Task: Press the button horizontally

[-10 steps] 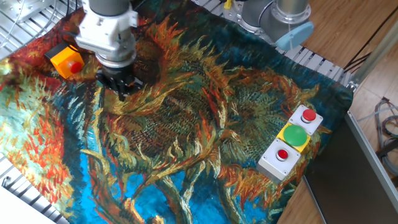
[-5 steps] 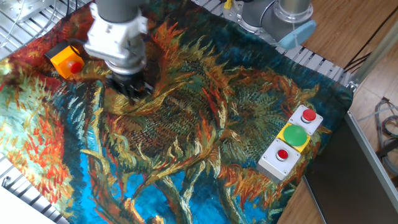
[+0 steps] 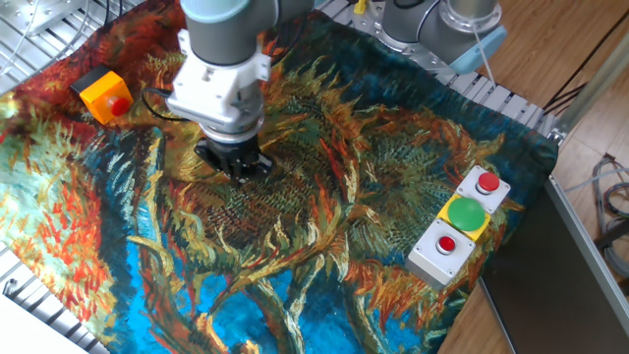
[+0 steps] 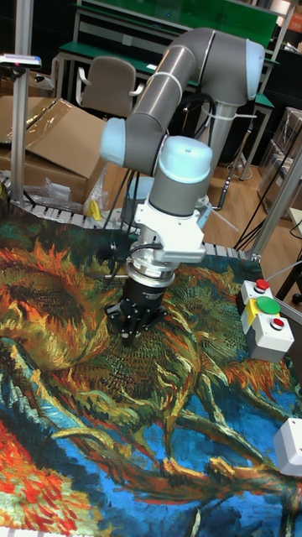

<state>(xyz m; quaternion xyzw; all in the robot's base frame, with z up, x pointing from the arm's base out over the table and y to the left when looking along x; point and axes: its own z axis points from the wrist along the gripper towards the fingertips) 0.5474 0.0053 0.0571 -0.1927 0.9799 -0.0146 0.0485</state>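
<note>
Seen from the fixed camera: UR5 gripper [image 3: 239, 167] poised low over a sunflower-print cloth [image 3: 324, 187], pointing down, near the cloth's middle-left. Fingertips closed together, dark fingers against the pattern. At about ten o'clock from the gripper, well apart, the small orange-yellow box [image 3: 105, 96] resting on the cloth's red corner, with the button [image 3: 119, 103] set in the side facing the camera. At about four o'clock, far across the cloth, a row of three boxes: grey with red cap [image 3: 487, 185], yellow with big green button [image 3: 466, 214], grey with red cap [image 3: 445, 246]. From the tall fixed camera: gripper [image 4: 127, 329] hanging from the grey arm [image 4: 180, 80], cardboard [image 4: 50, 134] behind at ten o'clock.
</note>
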